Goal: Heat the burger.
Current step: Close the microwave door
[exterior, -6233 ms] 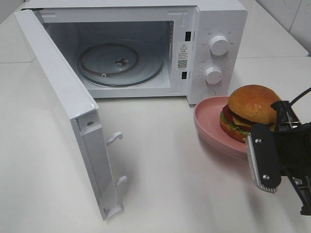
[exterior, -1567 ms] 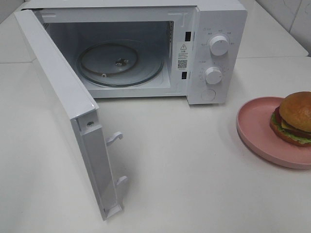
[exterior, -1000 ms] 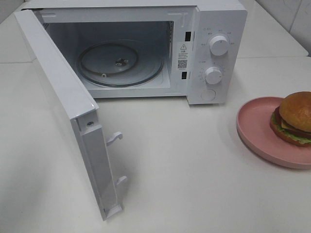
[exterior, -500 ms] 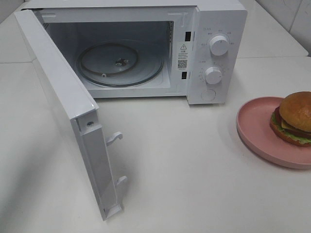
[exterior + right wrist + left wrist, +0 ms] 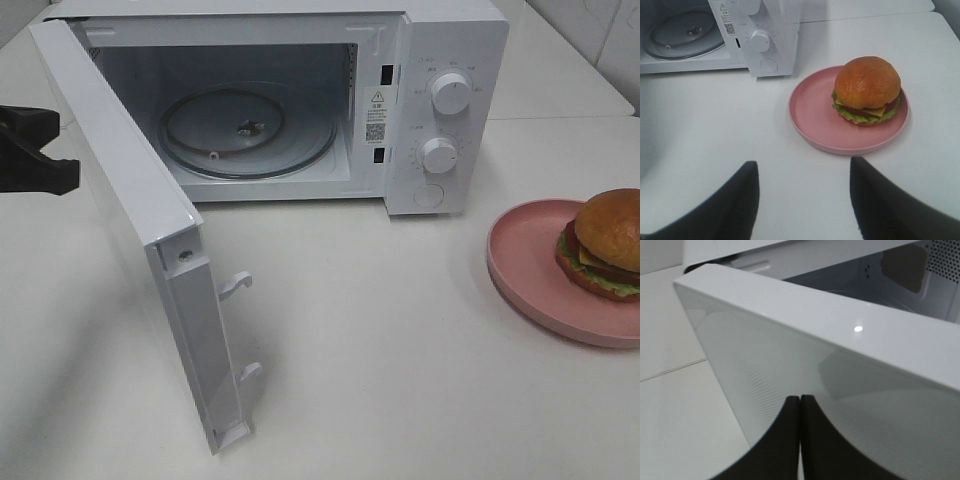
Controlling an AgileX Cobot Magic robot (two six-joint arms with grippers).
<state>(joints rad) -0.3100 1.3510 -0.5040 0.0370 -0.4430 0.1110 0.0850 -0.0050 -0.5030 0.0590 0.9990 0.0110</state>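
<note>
The burger (image 5: 605, 240) (image 5: 867, 85) sits on a round pink plate (image 5: 530, 270) (image 5: 810, 115) at the table's right edge, right of the white microwave (image 5: 445, 60). The microwave door (image 5: 130, 220) (image 5: 840, 365) stands swung wide open, and the glass turntable (image 5: 245, 130) inside is bare. My left gripper (image 5: 40, 150) (image 5: 800, 440) is shut with nothing in it, close behind the door's outer face. My right gripper (image 5: 805, 200) is open and hangs above the table short of the plate; it is out of the exterior high view.
The open door juts toward the table's front on the left. The microwave's two knobs (image 5: 450, 92) face front. Bare white tabletop (image 5: 400, 350) lies between the door and the plate.
My left gripper has come into the exterior high view at the left edge, behind the open door. Since the oldest frame, the plate with the burger has shifted right and my right gripper has left that view.
</note>
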